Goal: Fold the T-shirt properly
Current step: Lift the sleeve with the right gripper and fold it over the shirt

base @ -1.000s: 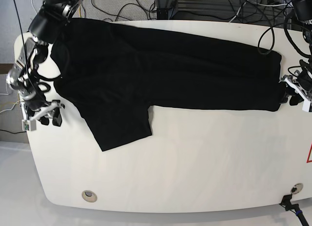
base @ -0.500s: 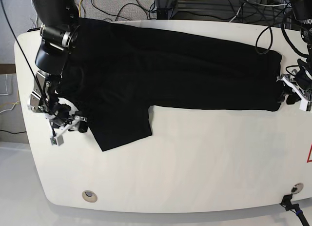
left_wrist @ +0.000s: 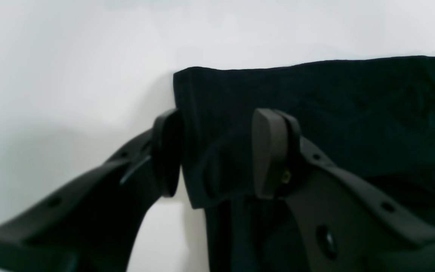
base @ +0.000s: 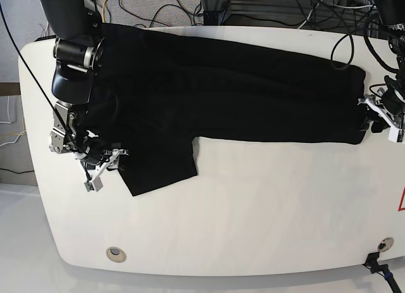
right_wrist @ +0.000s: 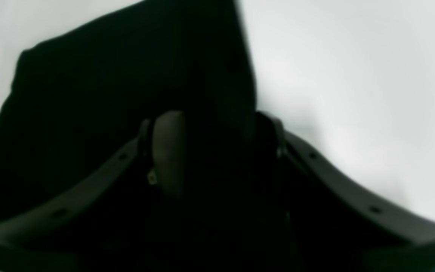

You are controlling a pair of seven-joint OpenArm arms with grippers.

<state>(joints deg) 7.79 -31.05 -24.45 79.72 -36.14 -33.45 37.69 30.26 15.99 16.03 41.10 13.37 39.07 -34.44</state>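
The black T-shirt (base: 221,90) lies flat across the far half of the white table (base: 253,211), one sleeve jutting toward the front at the left. My left gripper (base: 374,120) sits at the shirt's right-hand corner. In the left wrist view this gripper (left_wrist: 217,155) stands open, its fingers (left_wrist: 270,155) astride the corner of the T-shirt (left_wrist: 334,105). My right gripper (base: 107,163) is at the sleeve's left edge. In the right wrist view it (right_wrist: 217,151) is open too, with the dark cloth of the T-shirt (right_wrist: 108,75) lying between its fingers (right_wrist: 168,151).
Round grommet holes sit near the table's front left (base: 115,254) and front right (base: 384,244). Cables (base: 272,8) run behind the far edge. A red mark (base: 402,201) shows at the right edge. The near half of the tabletop is bare white.
My right arm swung in from the table's left edge to the sleeve, and its jaws stayed as open as before. The left gripper stayed at the right corner.
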